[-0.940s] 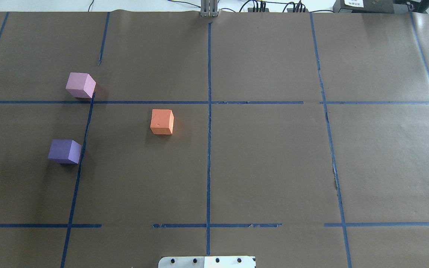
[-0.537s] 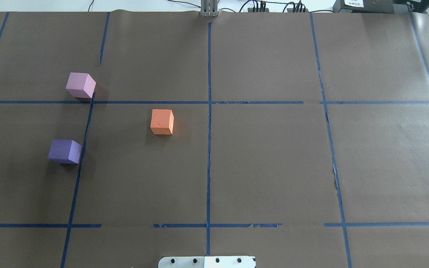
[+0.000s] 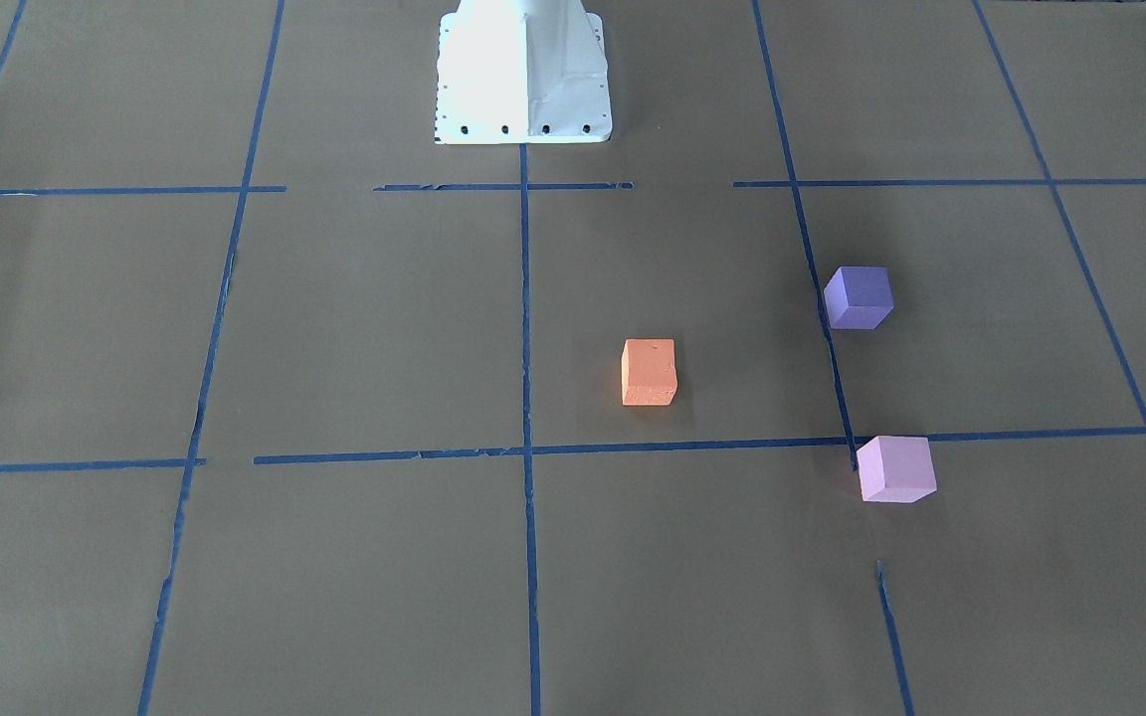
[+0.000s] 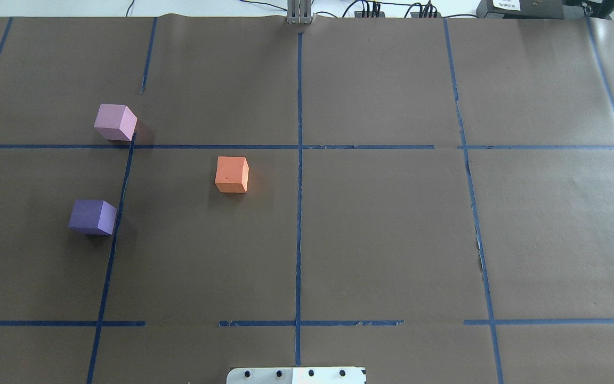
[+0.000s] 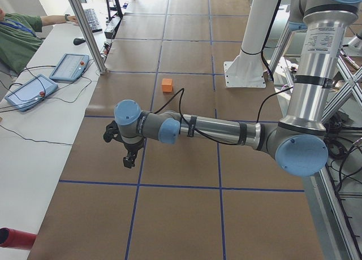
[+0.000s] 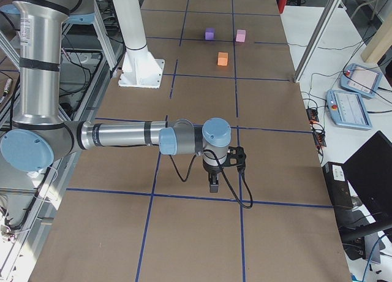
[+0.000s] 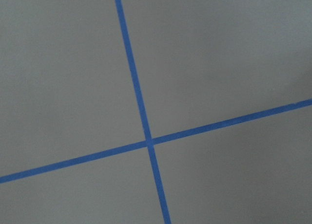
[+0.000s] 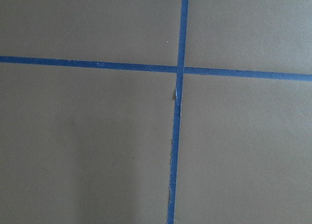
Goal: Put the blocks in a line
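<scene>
Three foam cubes sit apart on the brown paper, left of the centre tape line in the overhead view. The orange block [image 4: 231, 174] [image 3: 649, 372] is nearest the centre. The dark violet-blue block [image 4: 93, 217] [image 3: 859, 296] is nearer the robot. The pale pink-lilac block [image 4: 115, 122] [image 3: 895, 468] is farther out. My left gripper [image 5: 129, 161] and right gripper [image 6: 212, 185] show only in the side views, well above bare paper far from the blocks. I cannot tell whether either is open or shut. Both wrist views show only paper and tape.
Blue tape lines [image 4: 298, 176] grid the paper. The white robot base plate [image 4: 296, 375] [image 3: 523, 70] is at the near edge. In the left side view, teach pendants [image 5: 69, 66], a metal post [image 5: 85, 28] and an operator [image 5: 17, 34] are beside the table.
</scene>
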Tool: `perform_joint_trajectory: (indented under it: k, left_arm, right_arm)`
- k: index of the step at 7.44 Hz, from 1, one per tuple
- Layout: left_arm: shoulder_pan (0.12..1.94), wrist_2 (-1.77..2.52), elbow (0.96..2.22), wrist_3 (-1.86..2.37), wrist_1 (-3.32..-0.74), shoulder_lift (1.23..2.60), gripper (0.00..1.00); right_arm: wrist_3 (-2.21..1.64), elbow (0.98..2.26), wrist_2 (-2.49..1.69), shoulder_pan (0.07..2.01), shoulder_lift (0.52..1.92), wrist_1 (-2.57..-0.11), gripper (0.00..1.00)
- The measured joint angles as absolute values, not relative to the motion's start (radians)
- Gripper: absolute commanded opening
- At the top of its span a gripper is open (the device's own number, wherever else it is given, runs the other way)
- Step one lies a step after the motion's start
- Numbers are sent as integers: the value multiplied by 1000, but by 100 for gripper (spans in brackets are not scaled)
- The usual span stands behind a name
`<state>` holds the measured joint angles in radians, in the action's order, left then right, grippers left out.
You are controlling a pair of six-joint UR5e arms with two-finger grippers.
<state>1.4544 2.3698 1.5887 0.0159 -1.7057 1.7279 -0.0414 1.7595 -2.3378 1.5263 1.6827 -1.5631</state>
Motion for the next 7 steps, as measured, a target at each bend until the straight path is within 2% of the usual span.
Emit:
perform_joint_trajectory:
  k: [3,7]
  left_arm:
    - [1245,2367,1639,380,-1839,1848,100]
    - [907,2116,1579,912,-1870,2100,100]
  right_arm:
    - [-41,1759,-2338,1526,1683,-1563,100]
    - [-41,1760,-2338,1526,1683,-1563,100]
